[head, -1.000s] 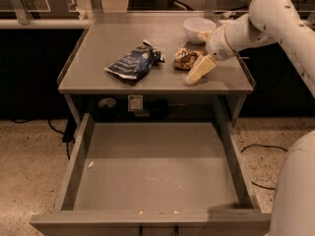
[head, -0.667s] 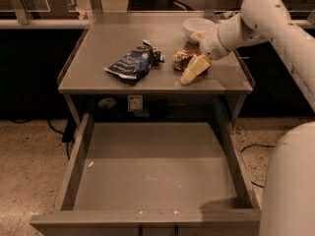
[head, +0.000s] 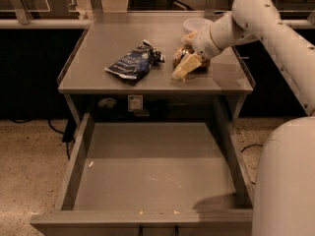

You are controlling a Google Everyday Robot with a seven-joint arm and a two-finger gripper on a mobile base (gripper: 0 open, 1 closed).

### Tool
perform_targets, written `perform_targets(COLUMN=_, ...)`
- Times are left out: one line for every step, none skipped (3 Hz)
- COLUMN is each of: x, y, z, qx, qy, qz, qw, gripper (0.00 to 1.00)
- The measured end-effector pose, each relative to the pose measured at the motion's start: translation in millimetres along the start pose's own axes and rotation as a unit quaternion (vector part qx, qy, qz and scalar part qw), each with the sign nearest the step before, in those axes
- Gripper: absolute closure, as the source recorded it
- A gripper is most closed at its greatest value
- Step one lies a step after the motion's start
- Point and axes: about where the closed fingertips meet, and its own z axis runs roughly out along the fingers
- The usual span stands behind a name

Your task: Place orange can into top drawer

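**Orange can on tabletop, gripper at it; drawer open**

Top drawer (head: pixel 147 168): fills the lower centre of the frame and is pulled fully out toward the camera. Flat grey bottom, low side walls, front panel along the bottom edge. Nothing lies in it but a small white piece at the left side and a few pale specks (head: pixel 142 212).

Robot body (head: pixel 288 181): white curved shell, lower right corner, casting a shadow onto the drawer's right front corner.

Tabletop (head: pixel 123 38): flat grey surface, upper centre, directly above the drawer's back end.

Arm (head: pixel 266 18): white, enters from the right edge and reaches left and down over the right part of the tabletop.

Snack bag (head: pixel 133 63): dark blue foil, crumpled, lying flat left of centre on the tabletop, well apart from the gripper.

Gripper (head: pixel 183 58): low over the right half of the tabletop. Its cream fingers (head: pixel 184 67) stand wide apart, one toward the front edge, the other back by the bowl. Contact with the can cannot be made out.

Bowl (head: pixel 197 23): white, round, at the back right of the tabletop, partly hidden by the wrist.

Orange can (head: pixel 179 56): on the tabletop between the spread fingers, just in front of the bowl, mostly hidden; orientation unclear. Not in the drawer.
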Motion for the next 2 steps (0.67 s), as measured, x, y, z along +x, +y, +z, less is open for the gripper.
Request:
perform_targets(x=0.0, y=0.0, z=0.1, qx=0.000, qy=0.000, qz=0.000, qw=1.0000, gripper=0.43)
perform_targets(x=0.0, y=0.0, z=0.1, qx=0.000, qy=0.000, qz=0.000, qw=1.0000, gripper=0.66)
